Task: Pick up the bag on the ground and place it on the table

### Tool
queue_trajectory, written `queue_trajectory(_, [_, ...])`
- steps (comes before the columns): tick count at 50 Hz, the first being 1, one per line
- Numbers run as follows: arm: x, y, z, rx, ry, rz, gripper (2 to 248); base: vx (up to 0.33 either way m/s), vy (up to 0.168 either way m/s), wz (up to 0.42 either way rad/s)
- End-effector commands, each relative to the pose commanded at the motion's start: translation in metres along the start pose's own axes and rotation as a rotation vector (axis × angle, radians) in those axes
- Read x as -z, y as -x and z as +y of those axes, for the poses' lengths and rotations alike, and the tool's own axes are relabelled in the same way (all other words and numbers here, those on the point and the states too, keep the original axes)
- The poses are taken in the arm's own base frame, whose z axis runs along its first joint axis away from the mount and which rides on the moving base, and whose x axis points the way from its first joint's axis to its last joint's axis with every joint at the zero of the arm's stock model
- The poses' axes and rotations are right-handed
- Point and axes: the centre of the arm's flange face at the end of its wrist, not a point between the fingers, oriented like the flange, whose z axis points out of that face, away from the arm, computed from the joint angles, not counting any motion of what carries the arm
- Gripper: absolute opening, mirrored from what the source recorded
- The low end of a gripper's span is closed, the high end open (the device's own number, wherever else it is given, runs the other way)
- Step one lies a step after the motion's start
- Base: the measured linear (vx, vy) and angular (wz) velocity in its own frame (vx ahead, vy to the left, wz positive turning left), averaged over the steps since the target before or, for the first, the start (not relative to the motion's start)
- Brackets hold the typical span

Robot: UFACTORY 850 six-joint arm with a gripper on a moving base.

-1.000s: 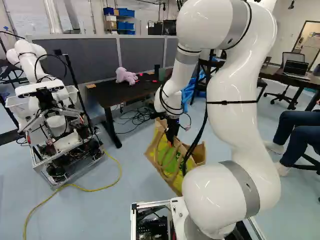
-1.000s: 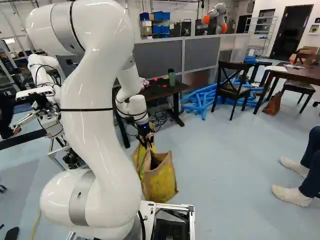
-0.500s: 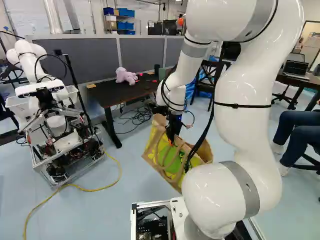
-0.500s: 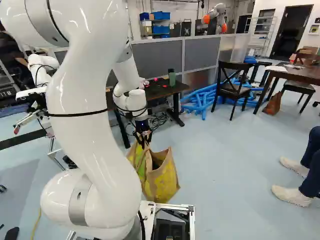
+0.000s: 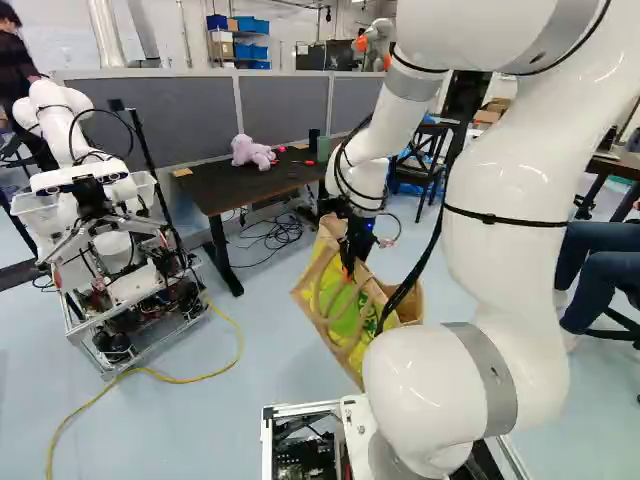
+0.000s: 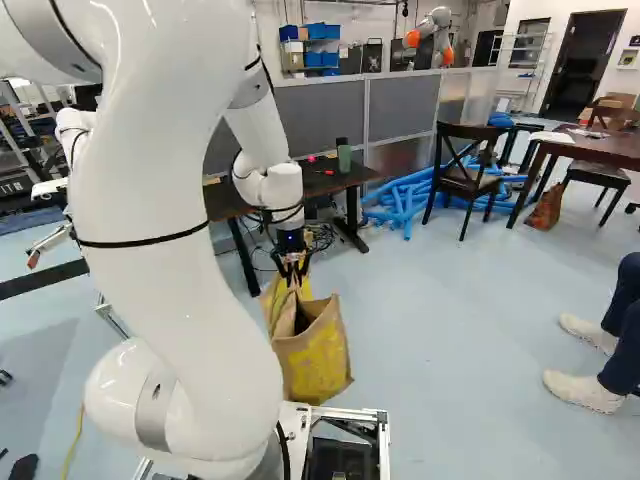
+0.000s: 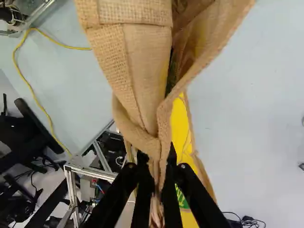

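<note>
A large shopping bag of tan burlap with yellow panels and a green patch (image 6: 322, 362) hangs tilted on the near side of the dark-topped counter with black legs (image 5: 240, 190), between that counter and the arm's base. The black two-fingered pincer (image 6: 291, 274) is clamped on the bag's bunched tan burlap rim, which runs between its two fingers in the wrist view. The mouth of the bag gapes, and its body leans away below the grip. The bag is not on the counter; I cannot tell whether its lower end clears the pale blue-grey floor (image 6: 450, 330).

On the counter lie a pale purple plush toy (image 5: 252, 152), an upright green cylinder (image 6: 343, 158) and some small red pieces. Behind the counter stands a grey panelled partition (image 6: 320, 110). Beneath it sits a tangle of thin black cables (image 5: 278, 234). To the right of the counter in the right base view, long blue tubes (image 6: 400, 205) are heaped on the floor, with a dark wooden chair (image 6: 465, 178) beside them. To the left of the counter in the left base view stands another robot (image 5: 100, 205), white-armed on a metal frame, with a yellow cable (image 5: 160, 376) curving across the floor nearby.
</note>
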Motion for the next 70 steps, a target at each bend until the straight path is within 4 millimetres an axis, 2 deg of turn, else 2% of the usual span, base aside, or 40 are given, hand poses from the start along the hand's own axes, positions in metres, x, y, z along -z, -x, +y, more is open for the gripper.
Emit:
queue_trajectory(11, [0.017,0.008,-0.004,-0.018,-0.013,0.012,26,0.000,0.000,0.000])
queue_trajectory(29, [0.047,0.014,0.010,-0.074,-0.014,0.071,26,0.000,0.000,0.000])
queue_trajectory(49, [0.077,0.024,0.008,-0.067,0.008,0.131,26,0.000,0.000,0.000])
queue_trajectory(70, [0.111,0.018,0.029,-0.081,0.041,0.175,26,0.000,0.000,0.000])
